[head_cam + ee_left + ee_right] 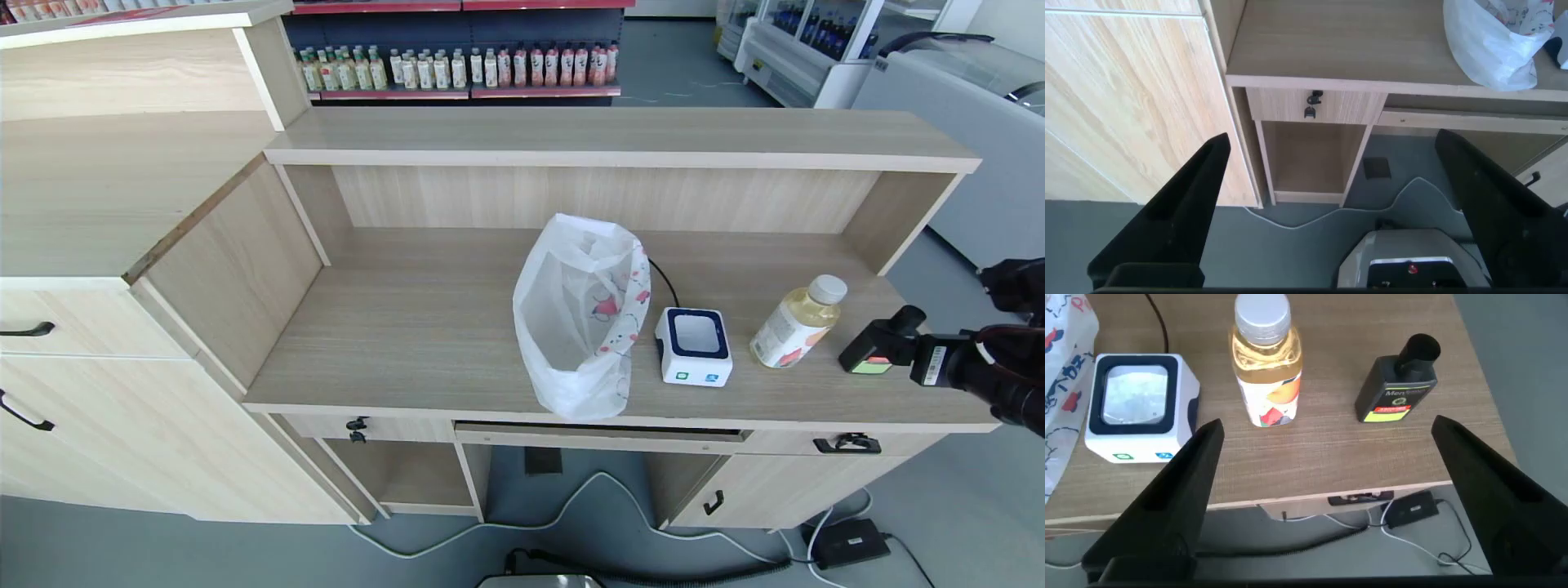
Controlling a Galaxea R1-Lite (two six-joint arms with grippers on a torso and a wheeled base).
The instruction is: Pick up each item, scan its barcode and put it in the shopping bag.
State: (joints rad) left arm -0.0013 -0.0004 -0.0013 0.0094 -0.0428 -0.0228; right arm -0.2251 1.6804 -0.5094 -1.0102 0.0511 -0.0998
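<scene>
Right gripper (1327, 429): fingers spread wide, nothing held, hanging off the right front of the counter (424, 327). Black bottle (1399, 382) stands upright just ahead of the fingers and is the nearest item. Yellow drink bottle (1264, 363) is upright between it and the barcode scanner (1131, 404). Shopping bag (580, 318) is past the scanner, mouth up. Left gripper (1333, 139) is wide open, empty and low before the counter front, well apart from both bottles. Likely the right arm's pick

On counter (424, 327) — one shopping bag (581, 318), one scanner (694, 345), two bottles: yellow bottle (798, 322), black bottle (882, 341).
</scene>
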